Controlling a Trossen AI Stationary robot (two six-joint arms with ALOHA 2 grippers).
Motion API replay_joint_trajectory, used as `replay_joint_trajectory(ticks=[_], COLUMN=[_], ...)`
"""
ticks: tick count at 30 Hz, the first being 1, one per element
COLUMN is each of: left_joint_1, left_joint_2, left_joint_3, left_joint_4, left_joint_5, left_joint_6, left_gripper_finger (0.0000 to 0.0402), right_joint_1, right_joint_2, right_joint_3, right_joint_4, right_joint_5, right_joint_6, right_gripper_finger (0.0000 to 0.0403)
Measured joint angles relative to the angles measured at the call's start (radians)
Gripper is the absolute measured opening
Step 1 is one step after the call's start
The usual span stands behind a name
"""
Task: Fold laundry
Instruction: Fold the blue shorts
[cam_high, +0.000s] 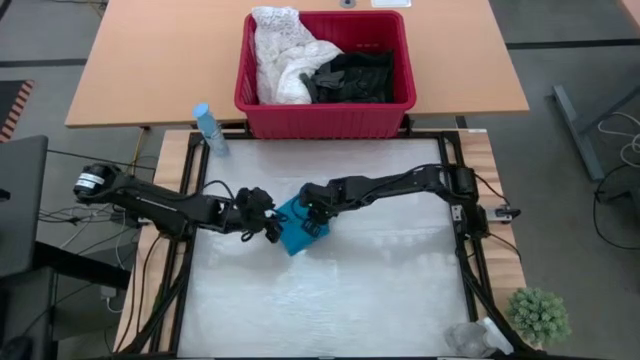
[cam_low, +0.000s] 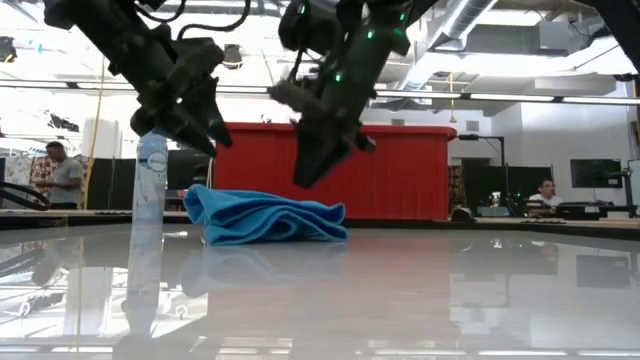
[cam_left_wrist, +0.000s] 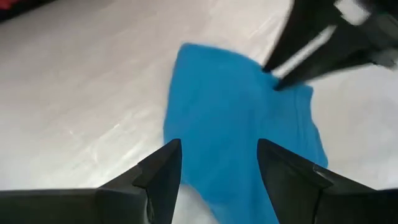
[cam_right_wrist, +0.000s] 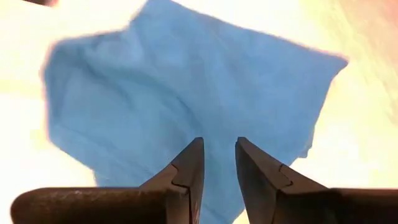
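A small teal garment (cam_high: 296, 238) lies in a folded bundle on the white table top (cam_high: 380, 290), a little left of the middle. In the low view the garment (cam_low: 265, 218) rests flat on the table, with rumpled folds on top. My left gripper (cam_high: 268, 225) hovers just left of it and above it, open, the garment (cam_left_wrist: 236, 124) beyond its fingertips (cam_left_wrist: 168, 155). My right gripper (cam_high: 314, 222) hangs over the garment's far right part with a narrow gap between its fingers and nothing in it. Both grippers (cam_low: 195, 125) (cam_low: 310, 170) stand clear above the cloth (cam_right_wrist: 186, 93).
A red slotted basket (cam_high: 325, 118) stands beyond the table's far edge, holding a white lacy garment (cam_high: 280, 55) and black clothes (cam_high: 355, 78). A spray bottle (cam_high: 210, 128) stands at the far left corner, a small green plant (cam_high: 540, 315) at the near right. People sit in the room behind.
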Motion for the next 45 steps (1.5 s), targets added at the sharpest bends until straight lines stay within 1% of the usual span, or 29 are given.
replay_joint_trajectory(ticks=[2,6,9,12,14,16,19,23,28,33,37,42,45], left_joint_1=[0.006,0.020,0.049,0.079,0.093,0.107,0.122,0.129,0.130,0.140,0.154,0.185,0.215], left_joint_2=[0.004,0.043,0.067,0.073,0.081,0.083,0.101,0.129,0.203,0.292,0.336,0.328,0.306], left_joint_3=[-0.018,-0.091,-0.140,-0.184,-0.204,-0.219,-0.227,-0.225,-0.226,-0.226,-0.225,-0.225,-0.225], left_joint_4=[0.037,0.226,0.348,0.436,0.483,0.484,0.489,0.516,0.565,0.588,0.604,0.595,0.588], left_joint_5=[0.004,0.012,0.013,0.046,0.068,0.077,0.078,0.105,0.130,0.161,0.182,0.203,0.217], left_joint_6=[0.000,0.001,-0.015,-0.007,0.002,-0.002,-0.016,-0.008,-0.009,-0.036,-0.036,-0.024,-0.024], left_gripper_finger=[0.0199,0.0199,0.0199,0.0199,0.0199,0.0199,0.0199,0.0199,0.0199,0.0199,0.0199,0.0199,0.0199], right_joint_1=[-0.001,0.015,0.043,0.070,0.088,0.093,0.095,0.093,0.093,0.093,0.094,0.095,0.092], right_joint_2=[-0.012,-0.021,-0.011,0.011,0.010,0.003,0.009,0.018,0.025,0.025,0.024,0.007,-0.029], right_joint_3=[0.000,0.000,0.001,0.000,-0.023,-0.066,-0.115,-0.171,-0.223,-0.237,-0.237,-0.238,-0.241], right_joint_4=[0.014,0.117,0.141,0.140,0.176,0.235,0.232,0.289,0.295,0.274,0.259,0.253,0.244], right_joint_5=[0.000,-0.021,-0.026,-0.028,-0.017,-0.005,-0.004,-0.007,-0.010,-0.022,-0.029,-0.039,-0.076], right_joint_6=[-0.004,-0.056,-0.084,-0.106,-0.120,-0.107,-0.079,-0.055,-0.051,-0.056,-0.060,-0.060,-0.060], right_gripper_finger=[0.0117,0.0117,0.0117,0.0117,0.0117,0.0117,0.0117,0.0117,0.0117,0.0117,0.0117,0.0117,0.0117])
